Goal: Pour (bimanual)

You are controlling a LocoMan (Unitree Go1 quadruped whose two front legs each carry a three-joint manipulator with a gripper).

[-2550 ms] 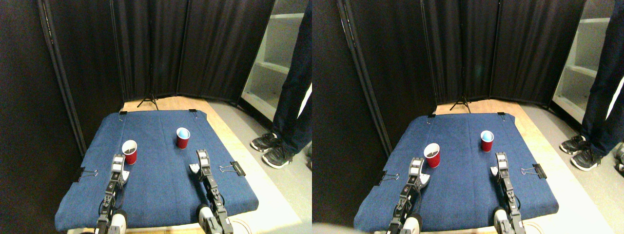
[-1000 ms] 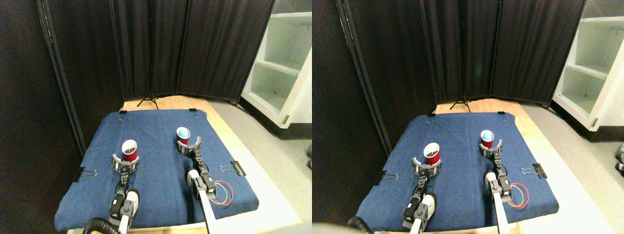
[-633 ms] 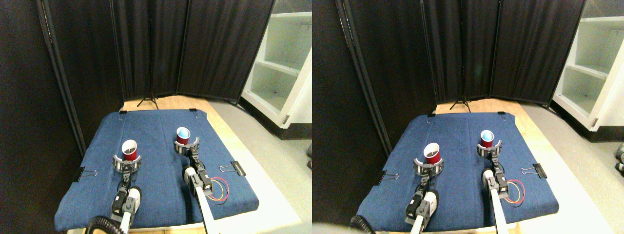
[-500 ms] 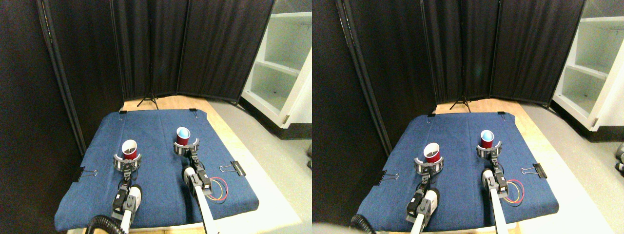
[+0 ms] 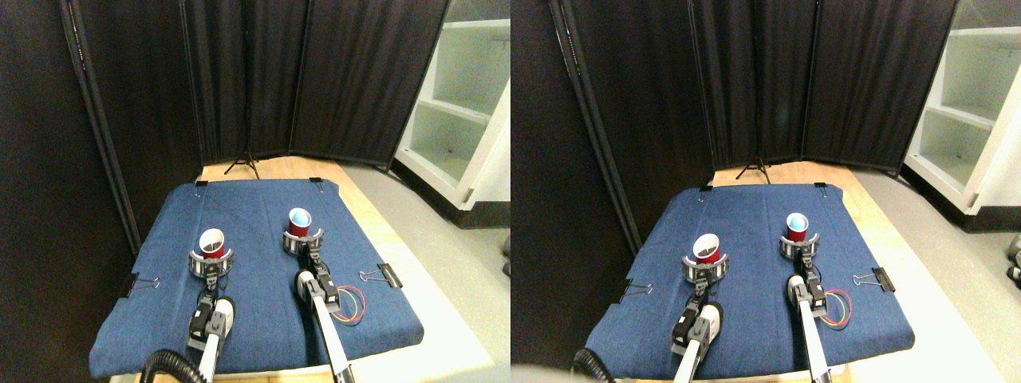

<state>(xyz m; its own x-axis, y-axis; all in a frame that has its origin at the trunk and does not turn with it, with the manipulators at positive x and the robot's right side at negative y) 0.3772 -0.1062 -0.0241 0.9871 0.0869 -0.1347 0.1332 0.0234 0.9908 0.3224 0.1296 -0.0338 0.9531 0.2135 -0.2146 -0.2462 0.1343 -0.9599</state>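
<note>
Two red cups stand upright on the blue cloth [image 5: 263,319]. The left cup [image 5: 212,240] has a white inside with something dark in it. The right cup [image 5: 299,221] holds something pale blue. My left gripper [image 5: 210,260] is at the near side of the left cup, its curved jaws open wide. My right gripper [image 5: 302,240] is open just in front of the right cup. Both arms stretch forward from the bottom edge.
Binder clips pin the cloth at the left edge [image 5: 143,282], the right edge [image 5: 382,275] and the back corners. Coloured wires [image 5: 349,305] loop beside my right arm. Black curtains stand behind, with a tripod foot [image 5: 242,167]. A white shelf unit [image 5: 463,112] stands at right.
Both arms reached forward to the cups and the jaws opened wide in front of them. The person at right left the view. In the last half second the grippers crept slightly forward.
</note>
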